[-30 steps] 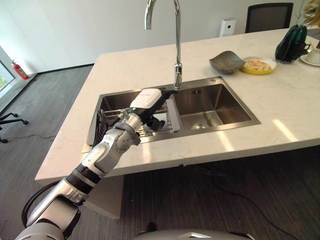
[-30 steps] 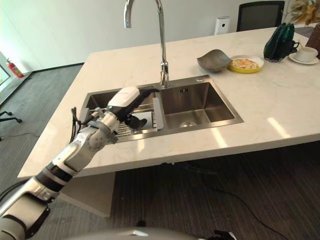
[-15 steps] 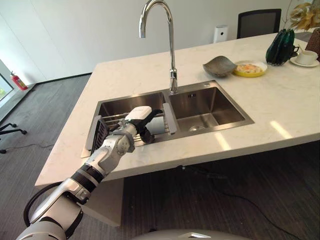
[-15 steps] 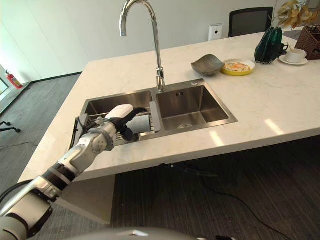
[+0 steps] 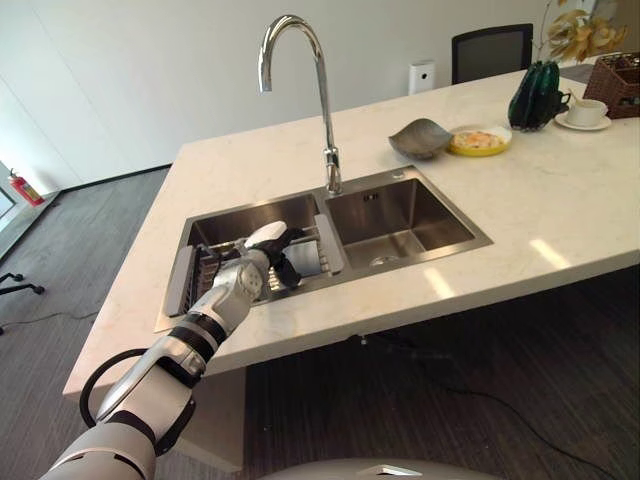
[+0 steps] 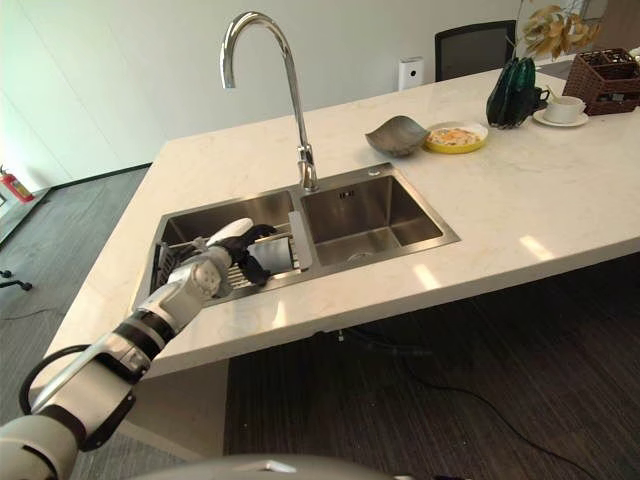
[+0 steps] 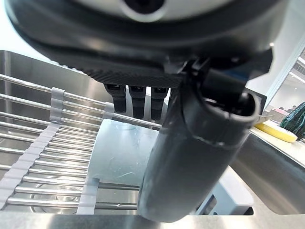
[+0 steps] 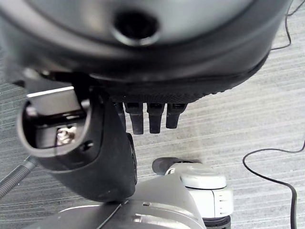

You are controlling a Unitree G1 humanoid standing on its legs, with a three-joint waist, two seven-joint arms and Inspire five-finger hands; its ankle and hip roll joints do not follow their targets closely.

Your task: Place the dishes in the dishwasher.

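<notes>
Steel double sink (image 5: 420, 235), left hand (image 5: 262, 262) at the rack in its left basin.
Left hand sits centre-left of the frame over a wire dish rack (image 5: 215, 265), fingers (image 7: 136, 98) straight and relaxed, touching a pale glossy cup (image 7: 126, 155) lying on its side on the rack bars. Cup looks whitish-grey, smooth, rounded edge. Right hand (image 8: 102, 143) hangs over grey floor, fingers loose, holding nothing. Upper right of the counter (image 5: 560, 200): grey bowl (image 5: 419, 138) beside a yellow plate (image 5: 478, 141) with food. Curved faucet (image 5: 300, 90) behind the sink.
</notes>
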